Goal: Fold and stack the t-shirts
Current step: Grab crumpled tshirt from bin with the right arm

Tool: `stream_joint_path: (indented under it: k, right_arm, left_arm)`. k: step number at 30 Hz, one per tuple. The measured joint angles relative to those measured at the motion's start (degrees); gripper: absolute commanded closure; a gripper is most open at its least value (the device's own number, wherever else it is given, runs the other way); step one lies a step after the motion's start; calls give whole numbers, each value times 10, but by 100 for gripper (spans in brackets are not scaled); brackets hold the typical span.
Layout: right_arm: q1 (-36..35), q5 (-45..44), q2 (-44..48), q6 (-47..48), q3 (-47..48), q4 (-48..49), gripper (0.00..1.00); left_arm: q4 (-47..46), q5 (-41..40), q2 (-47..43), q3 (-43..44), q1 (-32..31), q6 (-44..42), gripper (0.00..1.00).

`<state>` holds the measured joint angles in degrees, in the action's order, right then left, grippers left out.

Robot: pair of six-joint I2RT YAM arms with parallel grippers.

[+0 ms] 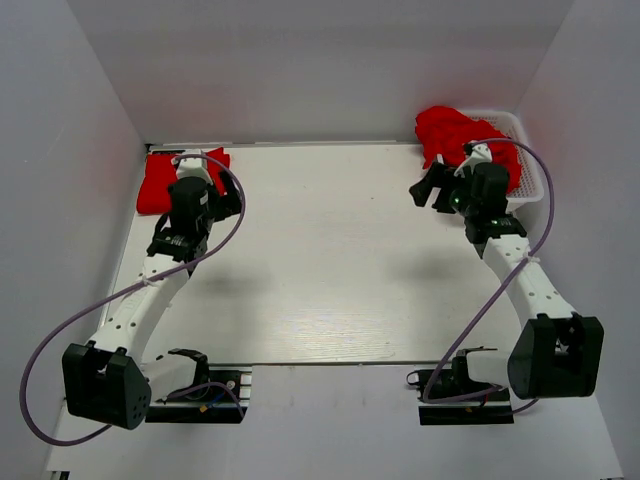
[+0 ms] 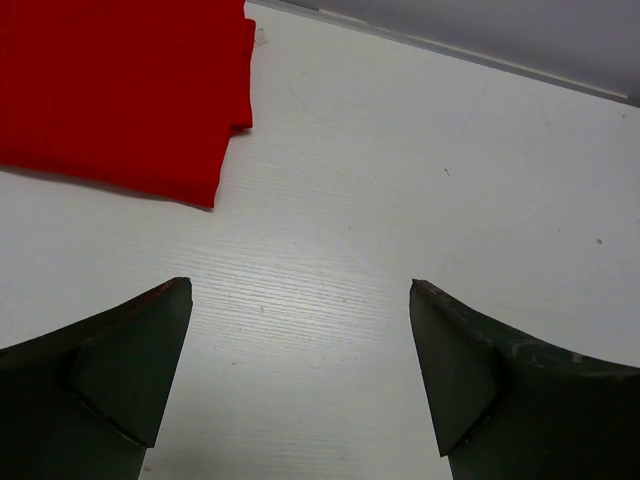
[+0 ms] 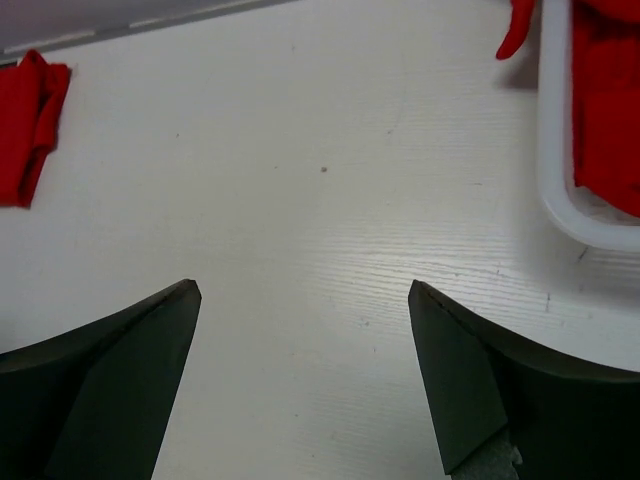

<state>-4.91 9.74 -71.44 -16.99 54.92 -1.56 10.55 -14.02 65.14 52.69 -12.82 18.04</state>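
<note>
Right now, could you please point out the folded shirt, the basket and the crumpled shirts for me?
folded shirt (image 2: 120, 90), left wrist view, middle of its top layer.
basket (image 3: 555, 120), right wrist view, on its white rim.
crumpled shirts (image 1: 450, 132), top view, middle of the red heap.

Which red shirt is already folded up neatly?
The red shirt in the far left corner, near the left gripper: flat with straight edges. The other red shirts are a crumpled heap in the white basket on the right.
</note>
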Motion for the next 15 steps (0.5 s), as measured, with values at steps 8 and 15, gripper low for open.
stream_joint_path:
  k: [8,15]
  right_arm:
    - [-1,31,-75,20,34,0,10]
    - [1,-78,-194,32,180,-29,10]
  left_arm:
    - [1,14,3,0,0,-6,0]
    - [11,16,46,25,0,-12,0]
